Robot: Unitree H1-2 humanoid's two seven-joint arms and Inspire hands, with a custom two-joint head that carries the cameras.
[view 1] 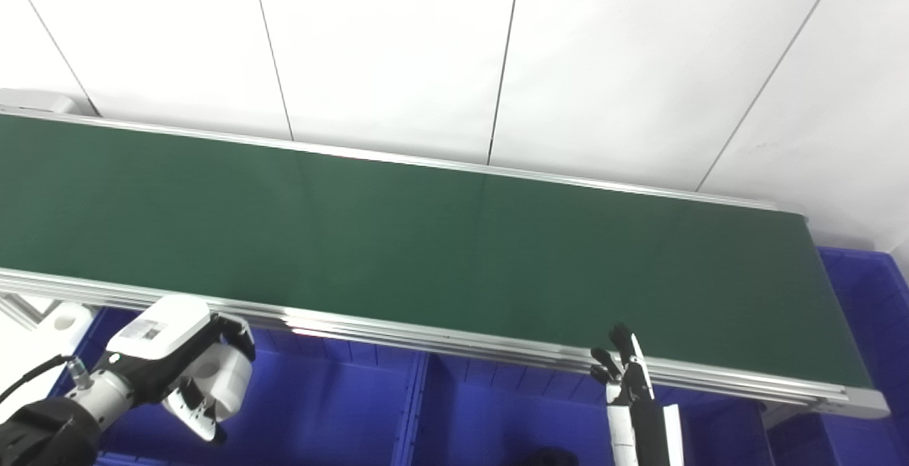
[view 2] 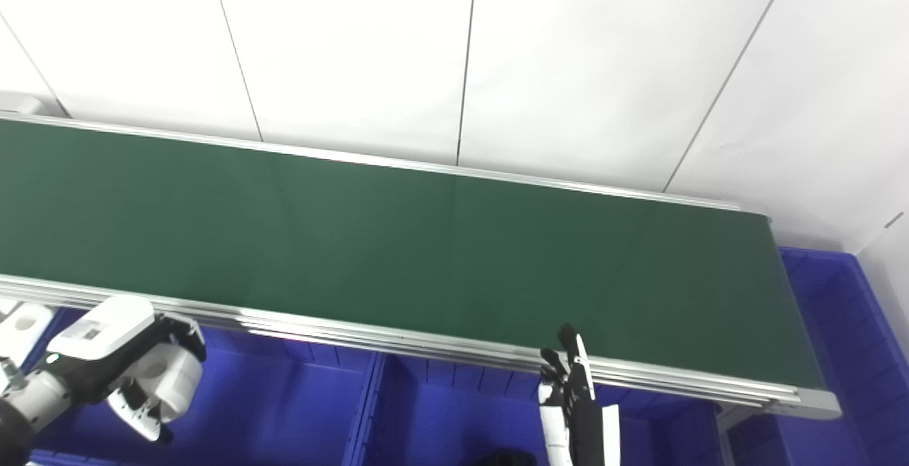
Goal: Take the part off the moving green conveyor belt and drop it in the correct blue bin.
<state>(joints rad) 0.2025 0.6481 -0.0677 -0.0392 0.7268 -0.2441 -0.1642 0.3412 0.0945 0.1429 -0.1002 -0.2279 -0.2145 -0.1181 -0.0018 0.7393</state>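
- Fingers [view 1: 213, 398] of the left hand [view 1: 186, 363] curl around a white cylindrical part [view 1: 226, 375], pinching it just below the conveyor belt's [view 1: 426, 253] near rail, over a blue bin [view 1: 319, 409].
- Right hand [view 1: 625, 374] points its fingers [view 1: 623, 342] up, slightly spread, holding nothing, touching the belt's near rail in view.
- Another blue bin [view 1: 870, 310] sits past the belt's right end.

A plain white panelled wall [view 1: 398, 47], split by thin dark seams, fills the background, evenly lit, seemingly from overhead.
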